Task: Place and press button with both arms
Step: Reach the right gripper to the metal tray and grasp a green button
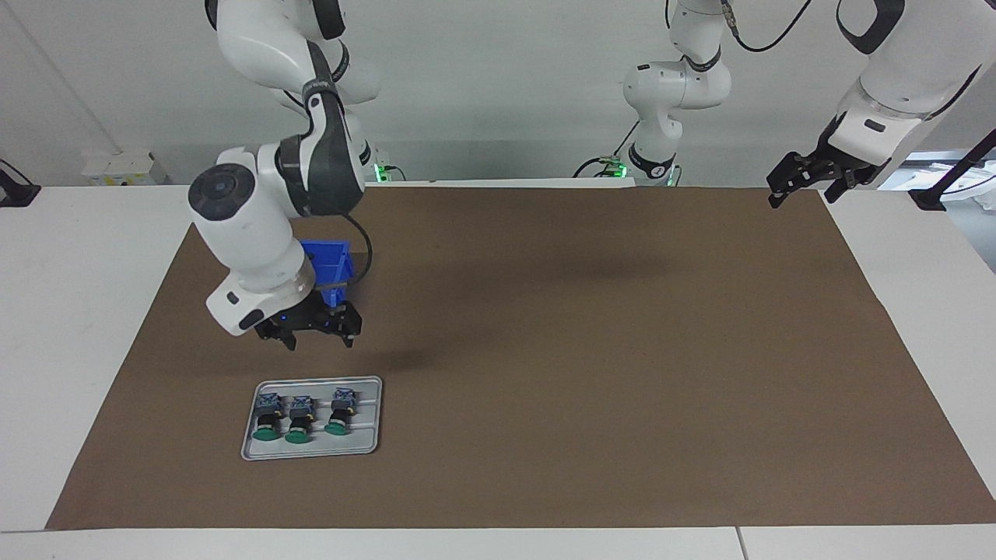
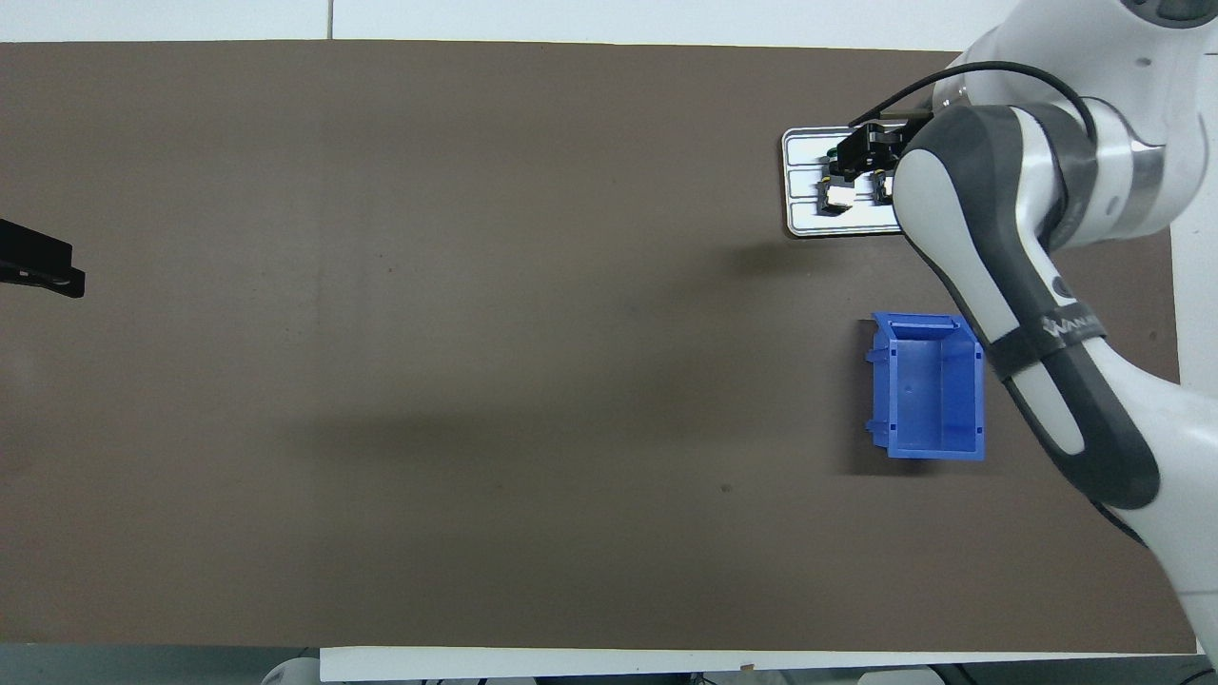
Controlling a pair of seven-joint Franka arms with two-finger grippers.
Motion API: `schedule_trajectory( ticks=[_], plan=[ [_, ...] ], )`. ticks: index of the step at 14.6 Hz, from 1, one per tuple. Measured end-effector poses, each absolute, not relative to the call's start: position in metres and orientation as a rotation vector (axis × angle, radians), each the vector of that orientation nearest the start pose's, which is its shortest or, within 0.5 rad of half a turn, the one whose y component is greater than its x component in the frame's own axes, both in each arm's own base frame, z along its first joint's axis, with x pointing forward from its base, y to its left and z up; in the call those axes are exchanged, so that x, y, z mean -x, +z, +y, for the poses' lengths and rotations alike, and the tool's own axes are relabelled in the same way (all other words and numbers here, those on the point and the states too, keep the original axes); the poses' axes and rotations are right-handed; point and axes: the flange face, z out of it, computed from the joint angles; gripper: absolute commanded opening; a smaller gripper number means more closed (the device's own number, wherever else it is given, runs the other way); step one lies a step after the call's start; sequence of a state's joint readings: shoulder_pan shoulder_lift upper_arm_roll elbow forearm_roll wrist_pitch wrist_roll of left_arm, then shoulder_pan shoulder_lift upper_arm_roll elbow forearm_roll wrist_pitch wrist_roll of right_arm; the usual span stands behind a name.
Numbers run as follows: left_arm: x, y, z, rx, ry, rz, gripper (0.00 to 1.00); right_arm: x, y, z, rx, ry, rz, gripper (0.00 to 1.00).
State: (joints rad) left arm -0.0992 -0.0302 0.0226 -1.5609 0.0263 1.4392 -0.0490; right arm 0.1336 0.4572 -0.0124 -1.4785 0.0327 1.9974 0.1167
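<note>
Black and spread apart, the right claw (image 1: 315, 336) hung in the air with its fingers pointing down and nothing between them. Seen from across the bench it was over the brown mat (image 1: 545, 350), just on the robots' side of the grey tray (image 1: 366, 416); from above it covered part of that tray, so it was raised and touched nothing.

On the tray lay three buttons side by side, each on its side with the green cap pointing away from the robots and the grey-blue block toward them. The button (image 1: 341, 411) closest to the bench's middle sat a little apart from the other two buttons (image 1: 285, 417), which lay close together toward the right arm's end. All three were untouched.

Nearer to the robots than the tray stood a blue bin (image 2: 928, 398), open at the top and with nothing showing inside, partly hidden from across the bench by the right arm (image 1: 257, 233) reaching over it.

Well apart, at the other end, the left claw (image 1: 809, 177) waited high over the mat, about midway between front and back, its black fingers spread and holding nothing. White bench (image 1: 85, 257) showed around the mat.
</note>
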Motion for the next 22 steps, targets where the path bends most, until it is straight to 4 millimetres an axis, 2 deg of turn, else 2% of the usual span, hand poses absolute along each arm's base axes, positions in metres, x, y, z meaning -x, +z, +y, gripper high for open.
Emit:
schedule_trajectory(
  ticks=[3, 6, 14, 16, 18, 21, 22],
  plan=[
    [-0.530, 0.635, -0.037, 3.107, 0.140, 0.039, 1.00, -0.706, 0.373, 0.095, 3.105, -0.120, 0.002, 0.91],
    [-0.530, 0.635, -0.037, 3.107, 0.140, 0.039, 1.00, -0.711, 0.344, 0.095, 3.105, -0.130, 0.005, 0.88],
    [-0.530, 0.634, -0.038, 3.107, 0.142, 0.041, 1.00, -0.707, 0.303, 0.088, 3.109, -0.137, -0.003, 0.86],
    [-0.530, 0.634, -0.038, 3.107, 0.142, 0.042, 1.00, -0.705, 0.294, 0.087, 3.110, -0.141, -0.003, 0.81],
    [-0.529, 0.634, -0.039, 3.107, 0.141, 0.043, 1.00, -0.702, 0.289, 0.087, 3.110, -0.137, -0.005, 0.63],
    [-0.529, 0.634, -0.039, 3.107, 0.141, 0.043, 1.00, -0.701, 0.289, 0.080, 3.116, -0.132, -0.003, 0.18],
    [-0.529, 0.634, -0.039, 3.107, 0.141, 0.042, 1.00, -0.701, 0.290, 0.078, 3.117, -0.129, -0.002, 0.08]
  ],
)
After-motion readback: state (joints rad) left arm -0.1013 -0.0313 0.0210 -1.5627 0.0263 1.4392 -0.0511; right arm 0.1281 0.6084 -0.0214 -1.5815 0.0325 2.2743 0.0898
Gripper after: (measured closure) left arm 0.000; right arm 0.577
